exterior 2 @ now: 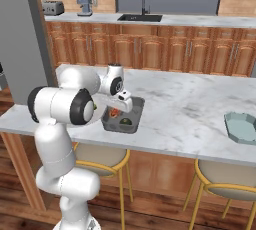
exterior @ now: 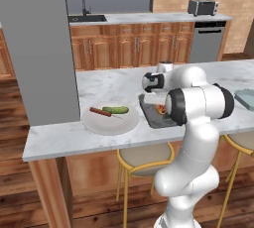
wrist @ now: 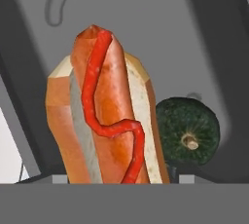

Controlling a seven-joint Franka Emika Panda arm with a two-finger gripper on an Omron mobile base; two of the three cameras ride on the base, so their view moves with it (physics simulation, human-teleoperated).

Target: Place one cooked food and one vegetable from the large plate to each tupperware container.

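The gripper (exterior 2: pixel 116 112) is hanging over the grey container (exterior 2: pixel 136 108), and a hot dog (wrist: pixel 104 116) is standing up between its jaws, which are closing on the bun's sides at about middle width. A dark green squash (wrist: pixel 187 129) is already lying in this container, just beside the hot dog.

The plate (exterior: pixel 94 123) is sitting to the left on the counter (exterior 2: pixel 190 101), carrying a sausage (exterior: pixel 100 111) and a cucumber (exterior: pixel 115 109). The blue container (exterior 2: pixel 243 127) is waiting well apart, at the right.

I am judging that the step in hand is the release. It is better to lower first, keeping beside the squash, and then open slowly, so the hot dog is not tipping over the rim.
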